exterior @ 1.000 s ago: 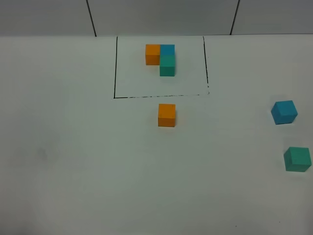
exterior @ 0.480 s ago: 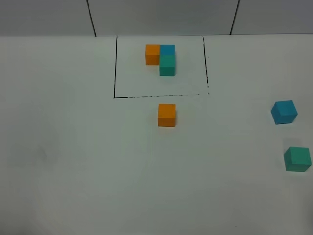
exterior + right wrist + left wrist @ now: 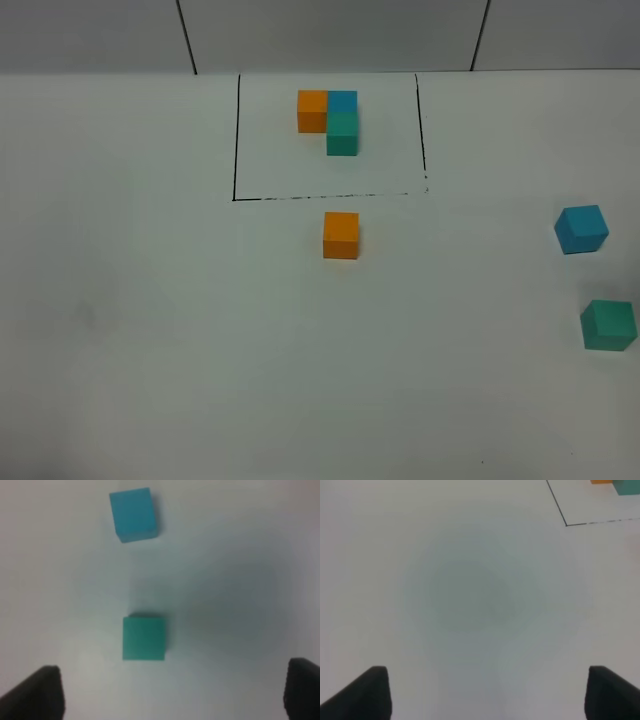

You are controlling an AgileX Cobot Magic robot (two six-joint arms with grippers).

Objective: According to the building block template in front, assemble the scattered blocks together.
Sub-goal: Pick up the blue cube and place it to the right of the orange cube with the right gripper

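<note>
You have the building block template (image 3: 330, 120), an L of joined matte cubes with orange beside blue and teal-green in front of the blue, sitting near the middle of the white tabletop's (image 3: 150, 330) far edge. It lies inside a thin black drawn rectangle (image 3: 236, 140). The loose orange matte cube (image 3: 341, 235) rests just outside the rectangle's near line, towards the table's centre. The loose blue matte cube (image 3: 581, 229) and the loose teal-green matte cube (image 3: 608, 325) lie apart from each other by the right edge, the teal-green one closer to the near edge.

Your left gripper (image 3: 492, 695) hangs over bare tabletop, jaws spread wide and holding nothing. Your right gripper (image 3: 170, 692) also has its jaws wide and grips nothing. The teal-green cube sits ahead of its gap, untouched, with the blue cube beyond it.
</note>
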